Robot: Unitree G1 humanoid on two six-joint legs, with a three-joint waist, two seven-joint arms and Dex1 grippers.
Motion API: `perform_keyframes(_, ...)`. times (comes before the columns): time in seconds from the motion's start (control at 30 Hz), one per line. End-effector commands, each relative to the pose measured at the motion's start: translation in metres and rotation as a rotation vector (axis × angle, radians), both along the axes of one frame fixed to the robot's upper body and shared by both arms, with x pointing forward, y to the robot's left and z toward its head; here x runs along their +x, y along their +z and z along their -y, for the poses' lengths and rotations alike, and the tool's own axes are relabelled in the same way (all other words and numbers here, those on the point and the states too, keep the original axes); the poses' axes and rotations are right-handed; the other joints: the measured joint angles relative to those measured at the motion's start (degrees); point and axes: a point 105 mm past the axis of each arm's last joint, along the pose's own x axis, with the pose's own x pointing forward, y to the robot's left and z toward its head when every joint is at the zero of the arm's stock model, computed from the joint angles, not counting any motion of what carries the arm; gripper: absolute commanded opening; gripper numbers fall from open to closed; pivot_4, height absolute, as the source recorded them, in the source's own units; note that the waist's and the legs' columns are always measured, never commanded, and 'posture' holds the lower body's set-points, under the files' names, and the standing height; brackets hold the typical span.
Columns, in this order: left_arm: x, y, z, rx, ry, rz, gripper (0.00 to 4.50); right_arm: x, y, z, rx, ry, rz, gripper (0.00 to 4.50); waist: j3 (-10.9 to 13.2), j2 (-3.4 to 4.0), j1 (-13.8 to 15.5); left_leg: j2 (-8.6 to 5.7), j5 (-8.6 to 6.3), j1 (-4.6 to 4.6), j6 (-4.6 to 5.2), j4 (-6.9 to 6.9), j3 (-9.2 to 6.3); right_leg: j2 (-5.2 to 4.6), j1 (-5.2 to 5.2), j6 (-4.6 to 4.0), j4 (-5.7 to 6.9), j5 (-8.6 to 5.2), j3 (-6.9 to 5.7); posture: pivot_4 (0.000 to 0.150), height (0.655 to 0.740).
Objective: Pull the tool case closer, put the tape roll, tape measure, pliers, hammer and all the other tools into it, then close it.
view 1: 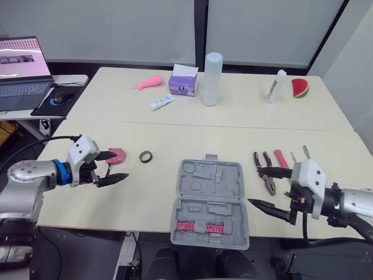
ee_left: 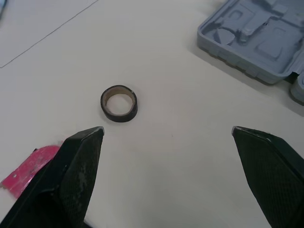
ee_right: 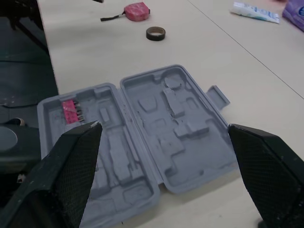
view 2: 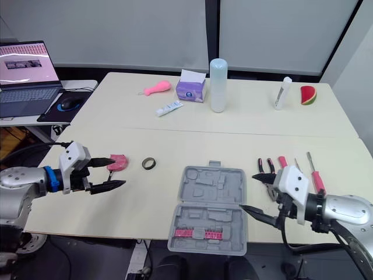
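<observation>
Nearest me, the tool case [view 1: 210, 201] lies open at the table's six o'clock edge, my left gripper [view 1: 119, 165] and right gripper [view 1: 254, 186] both have jaws apart, and the tape roll [view 1: 146, 156] at its ten o'clock looks light and rigid, so I'd pinch across its ring.

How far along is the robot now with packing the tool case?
Not done yet: the tool case lies open near the front table edge, holding just a pink bit set. In hand: nothing; the left gripper and right gripper are open and empty. Left: the tape roll, tape measure, pliers and screwdrivers lie on the table, and the case needs closing.
</observation>
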Motion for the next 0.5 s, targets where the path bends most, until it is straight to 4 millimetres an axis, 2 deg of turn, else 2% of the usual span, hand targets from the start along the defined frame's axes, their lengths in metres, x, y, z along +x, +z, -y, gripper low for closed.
perform_keyframes(0.03,0.014,-0.004,0.006,0.032,-0.05,0.004,3.67,-0.001,0.006,-0.011,-0.002,0.034,0.021,4.5,0.0,0.0,0.0,0.0,0.0,-0.04,0.0,0.01,0.01,0.04,-0.04,0.0,0.01,0.0,0.01,0.15,0.6921)
perform_keyframes(0.1,0.023,-0.009,0.009,0.048,-0.063,-0.006,3.02,0.0,0.007,-0.015,-0.006,0.04,0.026,4.5,0.0,-0.02,0.0,-0.01,0.0,-0.09,0.0,0.03,0.02,0.05,-0.07,0.0,0.0,0.0,0.01,0.15,0.6921)
perform_keyframes(0.3,0.041,-0.024,0.018,0.089,-0.081,-0.042,3.02,0.003,0.011,-0.029,-0.011,0.041,0.038,4.5,0.01,-0.03,-0.13,0.03,0.0,-0.21,0.01,0.06,0.0,-0.07,-0.22,0.0,0.04,0.0,0.01,0.15,0.6921)
perform_keyframes(0.5,0.058,-0.03,0.026,0.118,-0.044,-0.073,3.02,0.003,0.011,-0.039,-0.014,0.053,0.032,4.5,0.01,-0.04,-0.04,0.01,0.0,-0.29,0.01,0.1,-0.03,-0.11,-0.27,0.0,0.06,0.0,-0.03,0.15,0.6921)
